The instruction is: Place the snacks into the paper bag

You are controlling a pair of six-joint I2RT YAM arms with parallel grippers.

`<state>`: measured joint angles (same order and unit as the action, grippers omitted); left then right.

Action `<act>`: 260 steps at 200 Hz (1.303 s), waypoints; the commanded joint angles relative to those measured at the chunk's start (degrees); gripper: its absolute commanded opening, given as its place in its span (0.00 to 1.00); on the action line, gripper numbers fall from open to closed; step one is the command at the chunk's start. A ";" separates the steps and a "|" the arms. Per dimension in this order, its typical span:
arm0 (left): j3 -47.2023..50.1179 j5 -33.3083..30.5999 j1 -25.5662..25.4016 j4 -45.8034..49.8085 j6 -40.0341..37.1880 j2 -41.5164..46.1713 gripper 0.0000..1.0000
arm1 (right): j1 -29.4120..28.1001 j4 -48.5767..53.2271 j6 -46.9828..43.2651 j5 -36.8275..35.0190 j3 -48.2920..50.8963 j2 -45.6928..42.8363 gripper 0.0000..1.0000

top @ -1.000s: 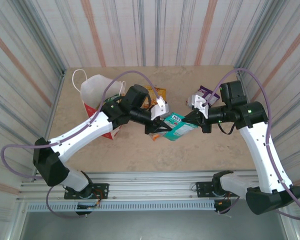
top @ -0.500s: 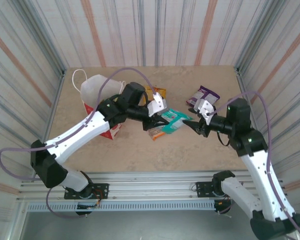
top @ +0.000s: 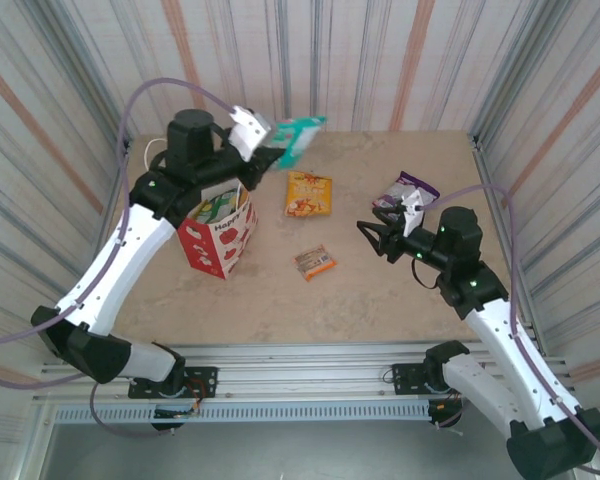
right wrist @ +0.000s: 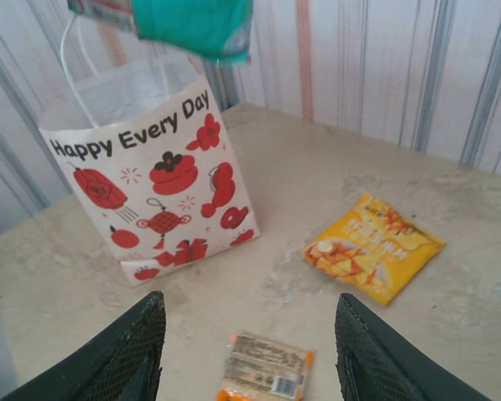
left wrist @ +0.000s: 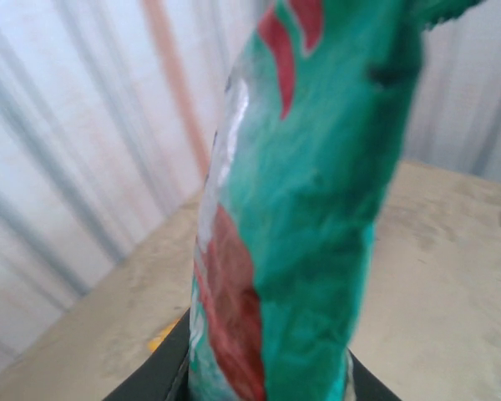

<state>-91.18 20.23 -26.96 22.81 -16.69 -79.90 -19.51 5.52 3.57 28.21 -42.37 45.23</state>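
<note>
Left pincer [top: 265, 140] pinches the teal packet [top: 298, 135] aloft at 1 o'clock of the paper bag [top: 220, 235], mid-delivery; next, centring over its mouth and releasing seems needed; right pincer [top: 372, 238] hangs spread, empty

White paper bag [top: 218, 228] with red prints stands upright, mouth open, on the tabletop [top: 380, 300]. A teal packet [top: 298, 140] is held aloft above it. An orange-yellow packet [top: 309, 193], a small orange packet [top: 315, 263] and a purple packet [top: 408, 188] lie flat, apart
</note>
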 commanded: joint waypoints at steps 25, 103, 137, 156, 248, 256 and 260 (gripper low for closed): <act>-0.73 -8.28 4.82 -6.44 1.13 5.93 0.04 | -4.82 -3.21 3.83 -4.24 0.62 3.37 0.55; 8.65 -14.07 12.66 -7.22 7.58 16.58 0.06 | -8.91 -3.76 3.81 -5.25 -0.78 9.35 0.54; 12.14 -16.03 12.93 -2.64 9.50 17.79 0.07 | -10.49 -4.37 3.73 -5.70 -1.09 11.10 0.54; 15.02 -16.23 12.98 -2.39 11.46 18.43 0.07 | -11.14 -4.05 3.61 -5.62 -1.48 12.54 0.54; 15.82 -18.70 13.00 0.67 13.20 17.10 0.52 | -12.31 -2.44 3.13 -6.49 -1.91 12.45 0.54; 13.96 -18.56 12.99 2.16 13.15 16.61 0.60 | -12.31 -2.36 3.30 -6.65 -2.01 12.46 0.54; 12.93 -18.44 12.99 2.92 13.25 16.35 0.62 | -12.26 -2.29 3.41 -6.70 -2.04 12.43 0.54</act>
<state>-72.53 2.79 -14.28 24.01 -3.97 -63.11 -31.29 2.22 6.02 22.35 -42.44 58.22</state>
